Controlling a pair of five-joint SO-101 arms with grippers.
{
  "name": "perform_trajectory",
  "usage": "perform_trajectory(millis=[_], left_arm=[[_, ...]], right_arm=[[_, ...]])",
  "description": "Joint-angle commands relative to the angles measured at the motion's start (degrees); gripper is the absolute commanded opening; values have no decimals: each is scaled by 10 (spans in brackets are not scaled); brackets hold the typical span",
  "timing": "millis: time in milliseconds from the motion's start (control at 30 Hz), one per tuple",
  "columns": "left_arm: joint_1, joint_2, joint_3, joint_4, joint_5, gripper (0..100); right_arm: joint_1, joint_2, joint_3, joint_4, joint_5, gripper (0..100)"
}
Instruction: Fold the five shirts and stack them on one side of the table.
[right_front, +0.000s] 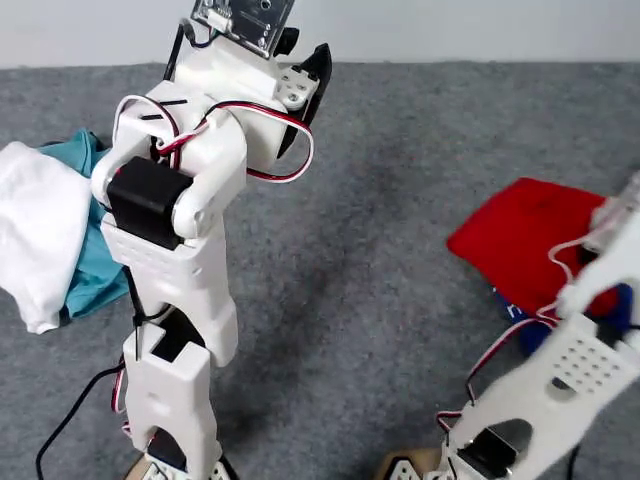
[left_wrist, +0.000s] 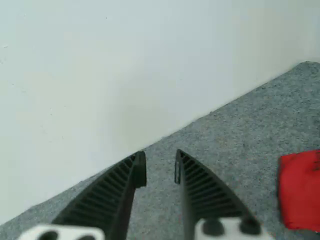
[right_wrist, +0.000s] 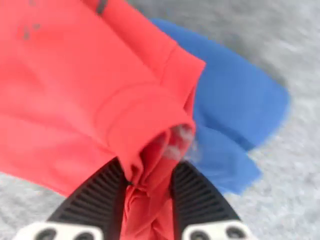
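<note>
Right gripper (right_wrist: 147, 172): your jaws are pinched tight on a bunched fold of the red shirt (right_wrist: 75, 90).
Red shirt: it lies at the right side of the table (right_front: 400, 200), on top of the blue shirt (right_wrist: 235, 110).
Left gripper (left_wrist: 160, 159): you have it pointing at the wall (left_wrist: 125, 65), jaws a narrow gap apart, holding nothing.
Far left: the white shirt (right_front: 35, 230) is heaped over the teal shirt (right_front: 95, 275), well apart from the red one.

**Grey table (right_front: 400, 200), white wall (left_wrist: 125, 65)**

Straight ahead of my left gripper (left_wrist: 160, 167), the plain white wall rises where the speckled grey table covering ends, close beyond it. Below my right gripper (right_wrist: 147, 172), the same grey nap shows to either side.
</note>
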Motion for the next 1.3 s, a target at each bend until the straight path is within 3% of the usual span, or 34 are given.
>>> perform_trajectory(millis=[0, 200, 367, 500, 733, 900, 1000, 1133, 1267], left_arm=[[-2, -22, -30, 9, -1, 101], [-2, -21, -29, 9, -1, 101], [-7, -22, -29, 9, 1, 104], [-7, -22, -29, 9, 1, 105], [-7, -22, -29, 9, 1, 105], [-12, -22, -29, 9, -2, 105], [-62, -22, -29, 9, 1, 105], [-183, -22, -3, 9, 3, 105], [-302, -27, 104, 9, 73, 105]], right_arm=[[62, -44, -2, 24, 7, 9], [96, -29, 39, 24, 8, 21], [99, -14, 72, 23, 29, 189], [129, -57, 56, 24, 29, 265], [155, -191, 51, 24, 30, 294], [114, -231, 52, 24, 28, 294], [86, -239, 52, 24, 28, 293], [59, -281, 65, 25, 29, 292], [15, -376, 111, 25, 29, 292]])
